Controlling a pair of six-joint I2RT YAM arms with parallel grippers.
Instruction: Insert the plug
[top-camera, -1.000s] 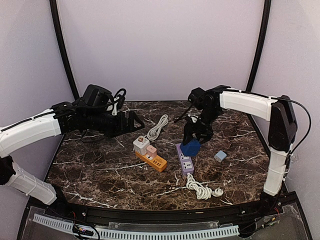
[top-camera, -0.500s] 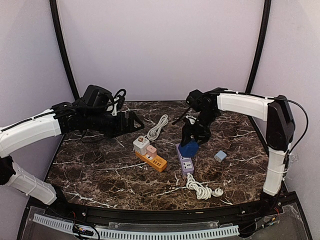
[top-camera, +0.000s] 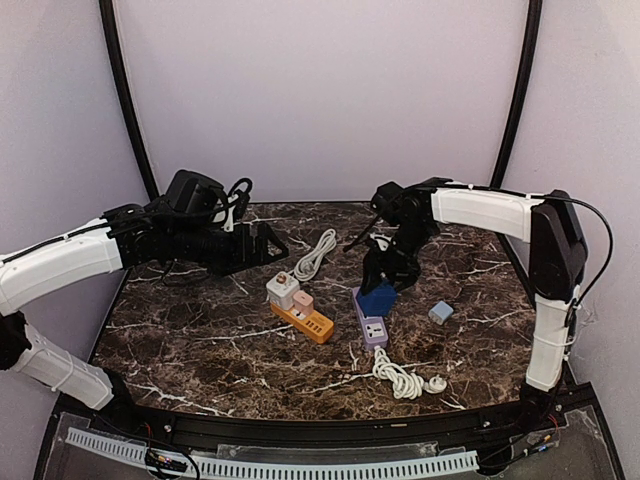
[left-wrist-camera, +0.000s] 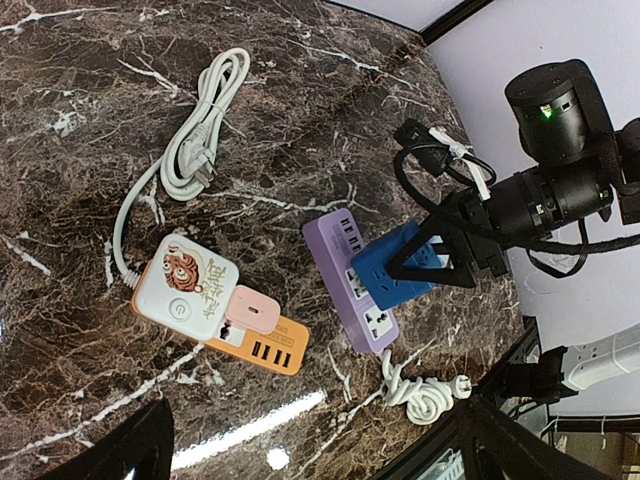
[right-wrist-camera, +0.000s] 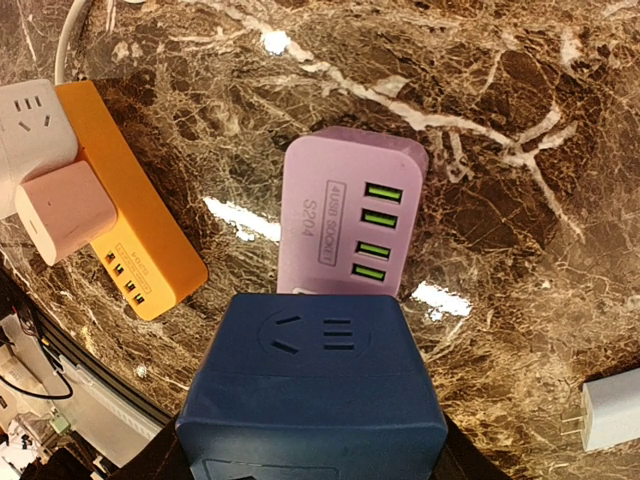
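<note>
Marble tabletop (top-camera: 200, 345), right pincer (top-camera: 387, 284) clamped on blue plug (top-camera: 377, 300) over purple strip (top-camera: 373, 329), left pincer (top-camera: 272, 243) agape.

Bright, sharp; glare patches on marble table (left-wrist-camera: 250, 425).

dark blue plug (right-wrist-camera: 312, 380), lilac strip (right-wrist-camera: 325, 180), orange strip (right-wrist-camera: 140, 240), brown white-veined marble table (right-wrist-camera: 500, 100).

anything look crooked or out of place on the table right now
Only the blue plug block: the right gripper holds it over the purple power strip, turned slightly askew to it and not visibly seated. A small pale charger lies loose on its side nearby. Nothing spilled or broken.
</note>
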